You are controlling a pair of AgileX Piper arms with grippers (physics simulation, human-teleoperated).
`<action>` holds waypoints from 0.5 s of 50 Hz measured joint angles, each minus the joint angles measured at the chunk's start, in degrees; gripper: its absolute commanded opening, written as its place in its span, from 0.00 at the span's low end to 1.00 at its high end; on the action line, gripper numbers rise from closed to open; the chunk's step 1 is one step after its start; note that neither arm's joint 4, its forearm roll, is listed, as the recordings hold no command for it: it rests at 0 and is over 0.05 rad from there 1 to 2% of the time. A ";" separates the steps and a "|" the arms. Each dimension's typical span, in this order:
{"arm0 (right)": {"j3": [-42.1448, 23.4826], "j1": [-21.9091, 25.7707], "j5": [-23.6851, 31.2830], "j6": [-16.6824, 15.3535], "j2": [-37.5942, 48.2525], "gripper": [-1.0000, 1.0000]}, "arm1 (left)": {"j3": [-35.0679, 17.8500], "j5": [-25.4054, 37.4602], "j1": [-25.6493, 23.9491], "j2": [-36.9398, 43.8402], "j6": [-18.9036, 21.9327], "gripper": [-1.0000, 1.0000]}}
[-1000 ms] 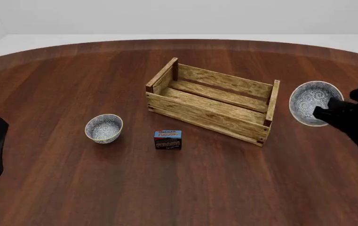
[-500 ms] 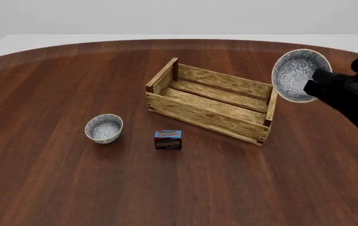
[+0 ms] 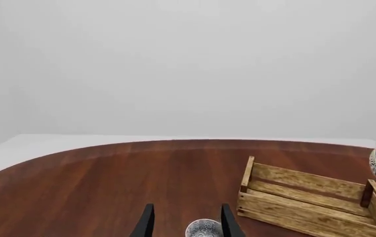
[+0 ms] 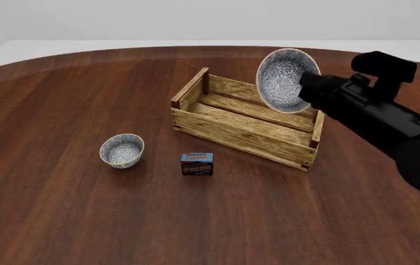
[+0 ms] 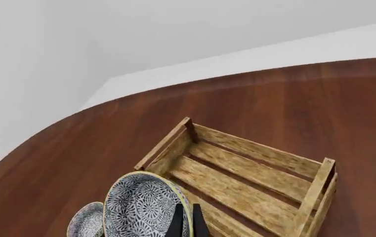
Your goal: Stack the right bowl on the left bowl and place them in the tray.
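Observation:
The right bowl, white with a blue-grey speckle, hangs tilted on its side above the far right part of the tray. My right gripper is shut on its rim. In the right wrist view the fingers pinch the right bowl over the tray. The left bowl stands upright on the table, left of the tray. In the left wrist view my left gripper is open and low over the table, with the left bowl ahead between its fingers.
A small dark pudding box stands between the left bowl and the tray's near wall. The tray lies at an angle on the brown wooden table. My left arm is almost out of the front view.
The right arm has lifted the right bowl from the table right of the tray and carried it left and up over the tray. The left arm has withdrawn past the left edge.

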 measured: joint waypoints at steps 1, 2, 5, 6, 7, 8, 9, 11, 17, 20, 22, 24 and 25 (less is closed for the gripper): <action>-0.29 0.71 -0.08 0.67 0.31 0.00 | -0.08 0.19 0.03 -0.14 -0.05 1.00; -0.57 1.40 -0.15 1.30 0.59 0.00 | -0.16 0.38 0.08 -0.29 -0.09 1.00; -1.46 3.42 -0.31 3.22 1.46 0.00 | -0.33 0.93 0.21 -0.71 -0.20 1.00; -1.76 4.10 -0.37 3.88 1.77 0.00 | -0.36 1.09 0.26 -0.85 -0.23 1.00; -2.05 4.80 -0.40 4.56 2.07 0.00 | -0.39 1.26 0.31 -0.99 -0.27 1.00; -2.34 5.48 -0.46 5.26 2.39 0.00 | -0.41 1.43 0.37 -1.14 -0.30 1.00; -2.63 6.14 -0.50 5.91 2.71 0.00 | -0.43 1.60 0.43 -1.28 -0.33 1.00; -3.16 7.41 -0.59 7.16 3.33 0.00 | -0.48 1.92 0.55 -1.54 -0.38 1.00; -4.51 10.70 -1.00 10.64 5.16 0.00 | -0.60 2.67 0.90 -2.18 -0.48 1.00; -5.11 12.33 -1.18 12.05 6.18 0.00 | -0.67 3.03 1.06 -2.50 -0.52 1.00; -5.58 13.37 -1.25 12.77 6.96 0.00 | -0.71 3.27 1.16 -2.73 -0.54 1.00; -6.15 14.38 -1.25 13.30 7.81 0.00 | -0.78 3.52 1.25 -2.96 -0.57 1.00; -6.45 14.86 -1.23 13.54 8.26 0.00 | -0.82 3.65 1.30 -3.07 -0.58 1.00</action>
